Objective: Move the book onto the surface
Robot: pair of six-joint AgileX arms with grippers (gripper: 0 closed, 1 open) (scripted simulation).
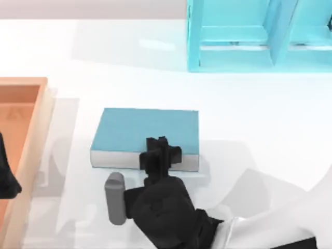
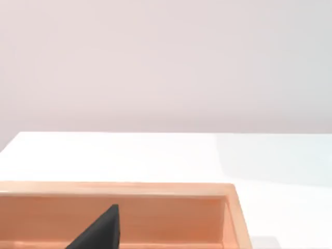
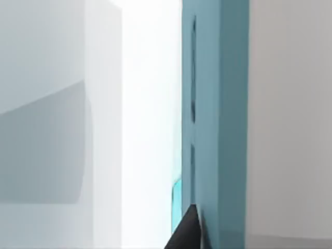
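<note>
The book point(image 1: 148, 130) lies flat on the surface point(image 1: 249, 119) at table centre, the right gripper point(image 1: 162, 155) clamped over its six-o'clock page edge, likely for tipping it up, while the left gripper point(image 1: 6, 176), fingers unreadable, idles over the tray point(image 1: 31, 135) at nine o'clock.

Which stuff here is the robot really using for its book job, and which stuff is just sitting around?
For the job:
- thick teal-blue hardback book, lying flat
- glossy white tabletop beneath it
- right gripper, at the book's near page edge

Just sitting around:
- orange-brown wooden tray, table's left
- light cyan shelf unit, at the back
- left gripper, parked over the tray
</note>
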